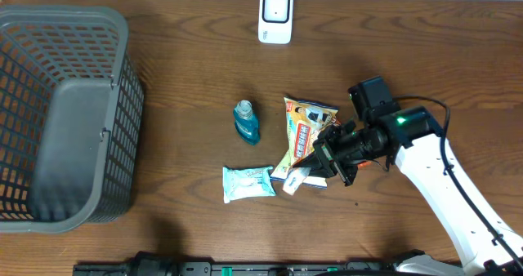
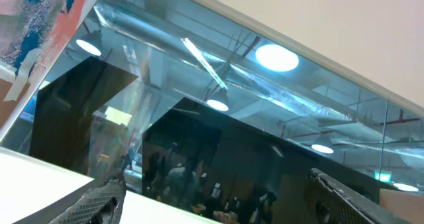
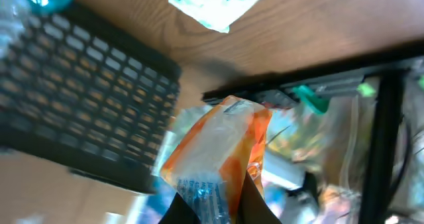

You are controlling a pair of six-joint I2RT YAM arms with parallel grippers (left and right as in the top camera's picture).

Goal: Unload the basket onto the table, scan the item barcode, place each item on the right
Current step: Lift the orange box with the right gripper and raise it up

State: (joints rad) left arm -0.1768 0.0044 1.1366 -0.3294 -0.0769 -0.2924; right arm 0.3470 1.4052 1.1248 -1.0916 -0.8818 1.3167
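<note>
Right end effector: closed on a small white and orange packet, gripping it at the end nearer the arm. In the right wrist view the two dark fingers pinch the crimped edge of the small packet from both sides.
Left end effector: open, with both fingers at the lower corners of the left wrist view and set wide apart, nothing between them. It points up at ceiling lights and glass.
Snack packet: orange and yellow, right of the desk's middle, lying aslant with its far end toward the white device. Whether it is off the surface cannot be told.
Bottle: small, blue-green, just left of the snack packet and apart from it.
Wipes pack: pale, flat on the desk below the bottle.
Small packet: held in the right end effector, partly over another flat pack.
Basket: grey plastic mesh, at the left end of the desk, well apart from the items.
White device: at the far edge of the desk, well apart from the packet.
</note>
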